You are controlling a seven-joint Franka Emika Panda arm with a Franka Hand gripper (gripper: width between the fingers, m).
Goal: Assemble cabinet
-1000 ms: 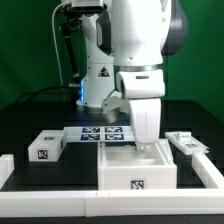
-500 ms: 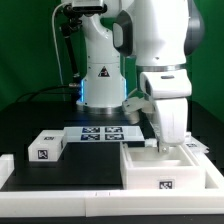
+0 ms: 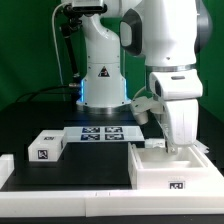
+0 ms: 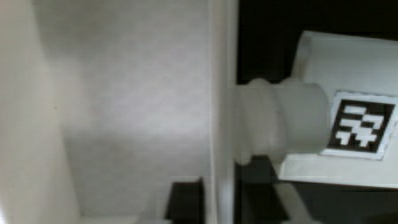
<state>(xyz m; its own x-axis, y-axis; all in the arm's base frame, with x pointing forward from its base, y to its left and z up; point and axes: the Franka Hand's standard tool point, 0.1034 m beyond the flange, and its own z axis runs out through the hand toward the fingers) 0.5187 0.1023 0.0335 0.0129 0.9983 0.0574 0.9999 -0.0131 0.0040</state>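
The gripper (image 3: pixel 178 146) points straight down at the rear edge of the cabinet body (image 3: pixel 165 172), its two fingers closed to a narrow gap and pinching that upright white wall between them. In the wrist view the thin wall edge runs right through the gripper (image 4: pixel 222 200), with a dark fingertip pressed against each face, and the pale inside of the cabinet body (image 4: pixel 107 120) fills the side beyond one finger. Past the other finger, just outside the gripped wall, lies a tagged block (image 4: pixel 347 110), its black-and-white square facing the camera; whether it touches the wall cannot be told. The open-topped body sits flat on the black table (image 3: pixel 90 160) directly under the tool, one tag on its front face. The marker board (image 3: pixel 100 133) lies off to the gripper's side, toward the exterior view's left, and a small white box rests farther out, well apart from the fingers.
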